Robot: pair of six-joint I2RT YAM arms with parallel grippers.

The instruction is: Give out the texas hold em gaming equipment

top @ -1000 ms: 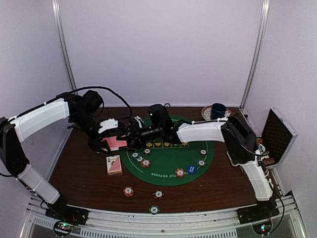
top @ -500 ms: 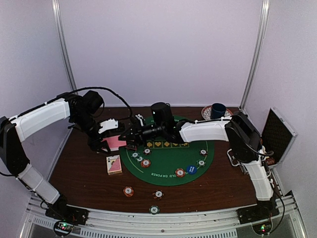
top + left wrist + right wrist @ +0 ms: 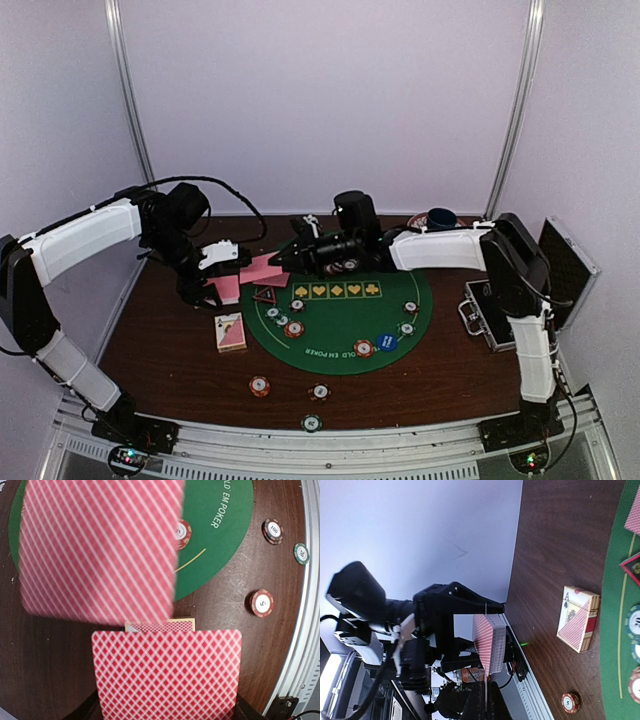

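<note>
Holding a deck of pink-backed, lattice-patterned playing cards [image 3: 167, 672], the left gripper [image 3: 215, 275] is clamped on the deck's lower end. It sits above the brown wooden table [image 3: 160, 350], just off the left rim of the round green felt poker mat [image 3: 340, 320].

- Right gripper [image 3: 288, 256]: jaws closed on a single pink-backed card [image 3: 262, 270], held off the table between the two grippers. The card is blurred in the left wrist view and edge-on in the right wrist view.
- Red-black triangle marker [image 3: 264, 294]: flat at the mat's left edge, just below the single card.
- Cream-and-red card box with an ace on its face [image 3: 230, 332]: flat on the table, just beside the mat's left rim, near the deck.
- On the mat:
  - An orange-red striped-edge poker chip [image 3: 294, 328] lies left of centre.
  - A second orange-red chip [image 3: 364, 348] lies just beside a round blue disc [image 3: 387, 342].
  - Several small pale chips lie near both rims, their colours too small to tell.
- On bare table towards the near edge:
  - third orange-red chip [image 3: 259, 385]
  - dark striped-edge chip [image 3: 319, 392]
  - green striped-edge chip [image 3: 312, 423], nearest the edge
- Dark blue cup [image 3: 440, 218]: far right corner, partly behind the right arm.
- Metal-edged black case [image 3: 562, 268]: open at the table's right edge.
</note>
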